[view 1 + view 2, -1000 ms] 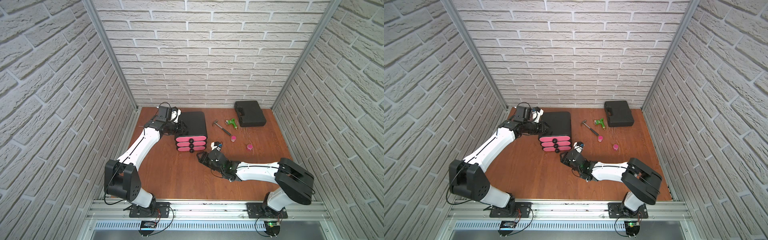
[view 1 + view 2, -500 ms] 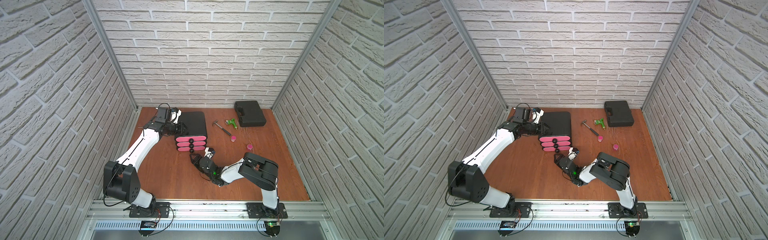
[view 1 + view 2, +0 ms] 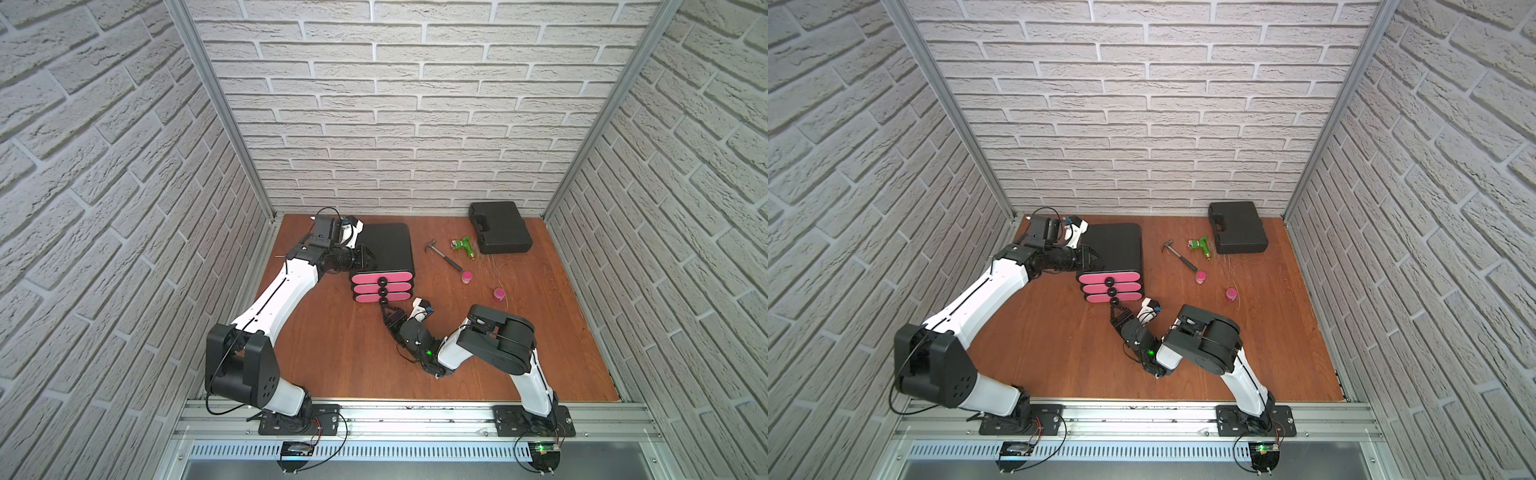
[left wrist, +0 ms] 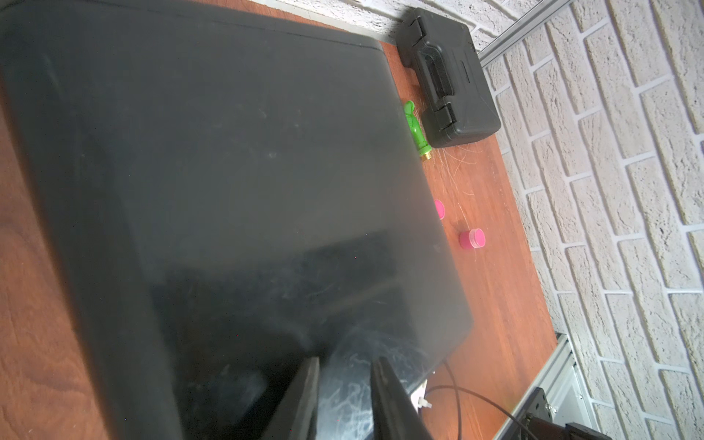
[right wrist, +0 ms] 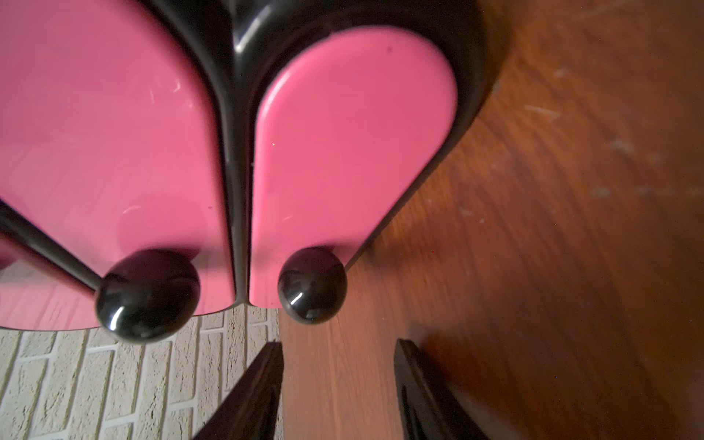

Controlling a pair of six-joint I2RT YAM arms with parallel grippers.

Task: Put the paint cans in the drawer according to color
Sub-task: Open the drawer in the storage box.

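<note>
The drawer (image 3: pixel 382 286) (image 3: pixel 1112 286) is a black chest with three shut pink fronts. My left gripper (image 3: pixel 370 257) (image 3: pixel 1098 261) (image 4: pixel 344 362) is over the chest's top, near its left front, shut to a narrow gap with nothing in it. Low over the floor, my right gripper (image 3: pixel 381 306) (image 3: pixel 1113 308) (image 5: pixel 339 354) stands open just in front of the bottom front's black knob (image 5: pixel 312 285), without touching it. Two pink paint cans (image 3: pixel 466 277) (image 3: pixel 498 294) (image 3: pixel 1200 277) (image 3: pixel 1231 294) stand on the floor right of the chest. In the left wrist view one pink can (image 4: pixel 472 239) shows whole.
A small hammer (image 3: pixel 442 255), a green toy drill (image 3: pixel 463 246) and a flat black tool case (image 3: pixel 500 227) lie at the back right. Brick walls close in the wooden floor on three sides. My right arm's elbow (image 3: pixel 494 336) is folded up near the front.
My right gripper has swung left and forward to the bottom drawer's knob, the arm folding up behind it, and its jaws have narrowed somewhat. The left arm has stayed put.
</note>
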